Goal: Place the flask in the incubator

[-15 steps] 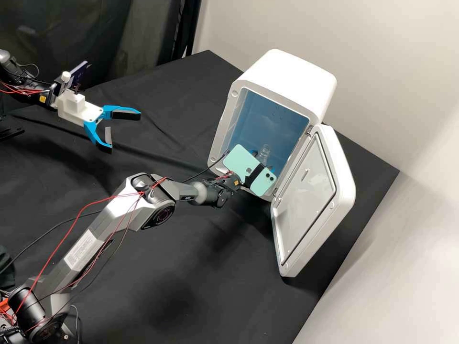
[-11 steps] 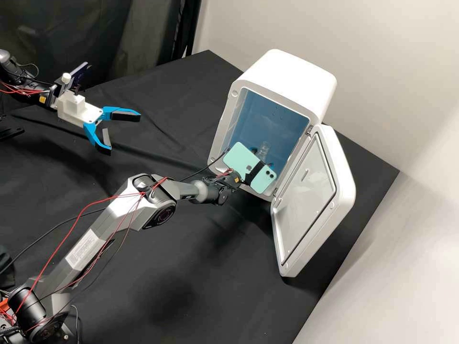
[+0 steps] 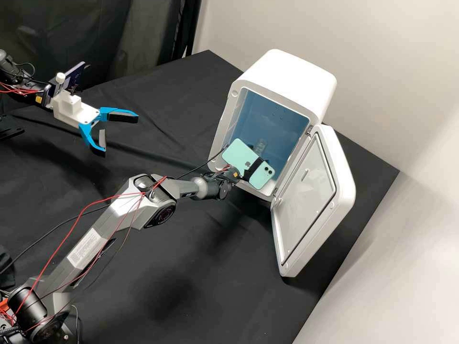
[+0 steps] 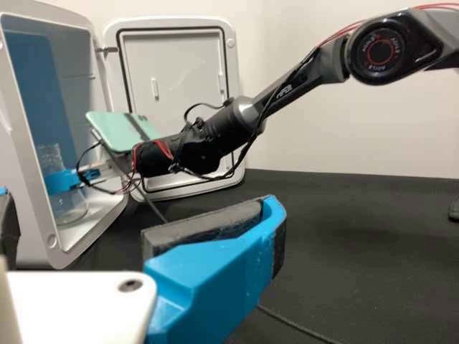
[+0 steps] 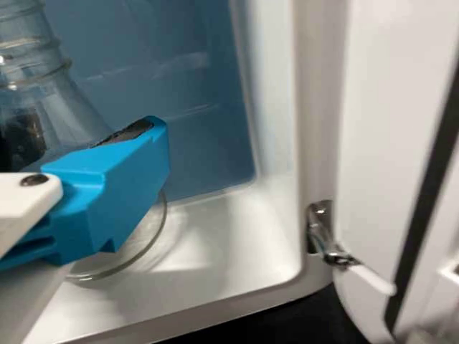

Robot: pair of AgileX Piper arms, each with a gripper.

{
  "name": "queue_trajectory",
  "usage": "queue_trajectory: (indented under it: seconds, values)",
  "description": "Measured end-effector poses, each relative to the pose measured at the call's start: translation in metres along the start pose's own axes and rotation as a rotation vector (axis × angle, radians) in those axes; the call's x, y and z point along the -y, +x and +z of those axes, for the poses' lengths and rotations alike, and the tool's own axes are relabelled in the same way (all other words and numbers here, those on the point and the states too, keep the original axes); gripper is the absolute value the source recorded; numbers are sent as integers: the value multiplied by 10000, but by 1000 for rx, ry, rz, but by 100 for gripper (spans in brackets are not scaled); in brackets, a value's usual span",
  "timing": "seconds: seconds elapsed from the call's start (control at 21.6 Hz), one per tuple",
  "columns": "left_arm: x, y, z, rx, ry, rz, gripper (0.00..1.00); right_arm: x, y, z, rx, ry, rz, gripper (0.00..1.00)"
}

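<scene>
Flask (image 4: 68, 204), gripped by right pincer (image 4: 66, 180), stands inside incubator (image 3: 287, 81) beside open door (image 3: 311, 200); left pincer (image 3: 118, 132) gapes empty.

My right end effector (image 4: 64, 180), closed on the flask (image 5: 50, 86), is inside the incubator (image 3: 287, 81): back wall close ahead, floor just below, side wall near beside it. Behind it the door (image 3: 306, 200) stands swung wide. My left end effector (image 3: 116, 131) hangs over the worktop (image 3: 191, 267), well apart.
</scene>
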Motion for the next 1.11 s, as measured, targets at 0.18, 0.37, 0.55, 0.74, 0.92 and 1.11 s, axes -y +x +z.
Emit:
queue_trajectory:
  seconds: [0.18,0.37,0.55,0.74,0.92,1.11]
  values:
    - [9,-15,5,-1,-1,-3,100,36,5,-25,-5,-13,-10,0]
    - [19,-12,27,8,-1,-7,100,63,18,0,-19,-10,-10,0]
    - [20,-15,65,13,5,-26,100,87,32,20,-38,-8,-9,0]
    - [32,-12,108,22,10,-46,100,73,37,65,-50,0,-3,0]
    - [21,-16,114,21,10,-43,100,13,36,140,-53,15,11,0]
    - [24,-11,162,38,17,-48,100,-70,47,257,-56,20,34,0]
